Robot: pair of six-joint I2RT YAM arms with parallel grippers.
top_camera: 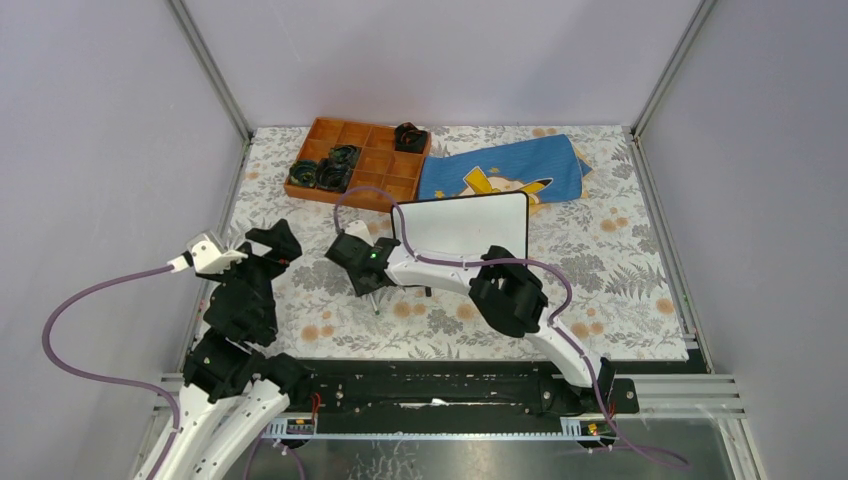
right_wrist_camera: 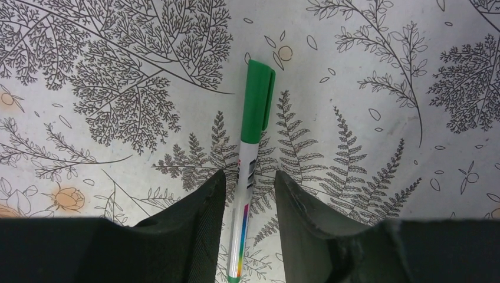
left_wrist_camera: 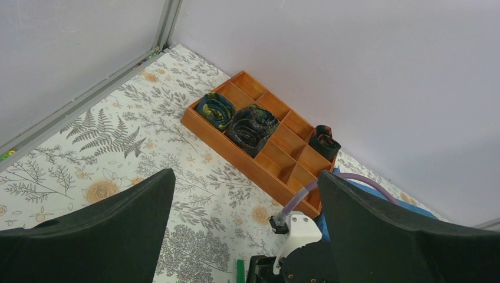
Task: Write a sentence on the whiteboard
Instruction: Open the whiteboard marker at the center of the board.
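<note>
Right pincer (right_wrist_camera: 249, 177): narrowly parted astride the pen (right_wrist_camera: 257, 100), not clamping.
Left pincer (left_wrist_camera: 246, 177): wide, empty.
Grip: close squarely mid-length so it lifts level.

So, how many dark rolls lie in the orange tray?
4 dark rolls in the orange compartment tray: one at its left end, two beside it, one in the far right corner. None seems hidden.

Gloss against matt, all across this table.
Marker (right_wrist_camera: 251, 147) is smooth glossy plastic, its green cap catching the light; fingers (right_wrist_camera: 188, 236) are matt black, faintly ribbed. Table cover (top_camera: 610, 250) is a flat, matt print. Tray (left_wrist_camera: 233, 154) is satin orange, wood-like. Whiteboard (top_camera: 460, 225) is slick white, cloth (top_camera: 500, 172) soft blue fabric, rails (top_camera: 690, 392) bare brushed metal.
</note>
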